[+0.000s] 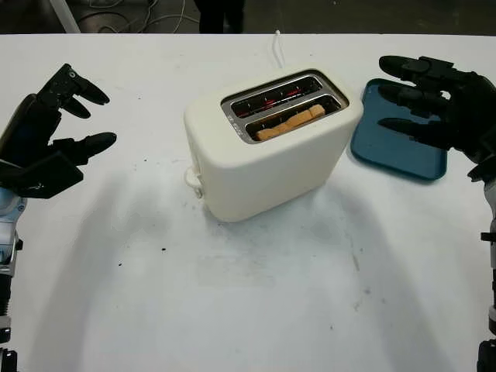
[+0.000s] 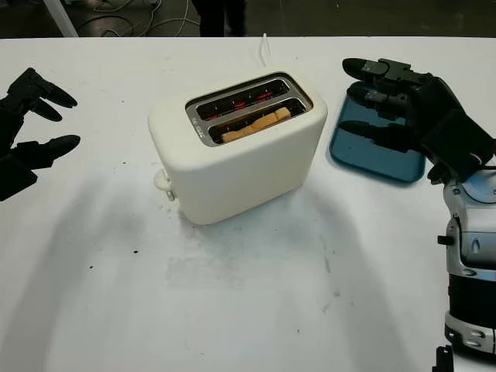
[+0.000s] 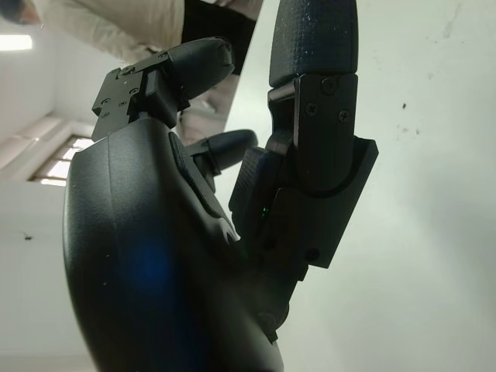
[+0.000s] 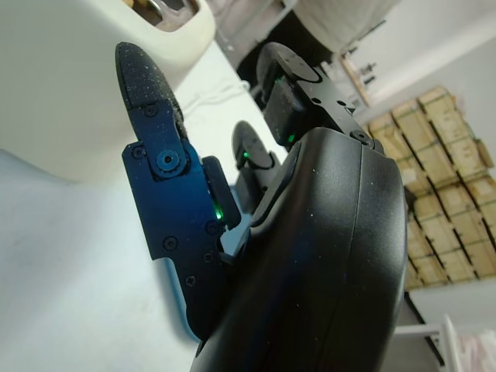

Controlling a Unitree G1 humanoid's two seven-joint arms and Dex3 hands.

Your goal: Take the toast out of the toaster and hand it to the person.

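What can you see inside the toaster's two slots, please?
In the toaster, the slot nearer the robot holds one slice of toast, its top edge showing. The farther slot shows glowing red heating wires and no bread. The rest of the toast is hidden inside the housing.

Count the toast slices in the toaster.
1: a toast slice in the toaster's slot nearer the robot. The far slot shows glowing elements, no toast visible.

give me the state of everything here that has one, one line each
toaster: upright on the table, elements glowing red in the far slot
toast: sitting low in the near slot, untouched
blue tray: flat on the table, right of the toaster
left hand: open, left of the toaster
right hand: open, above the tray
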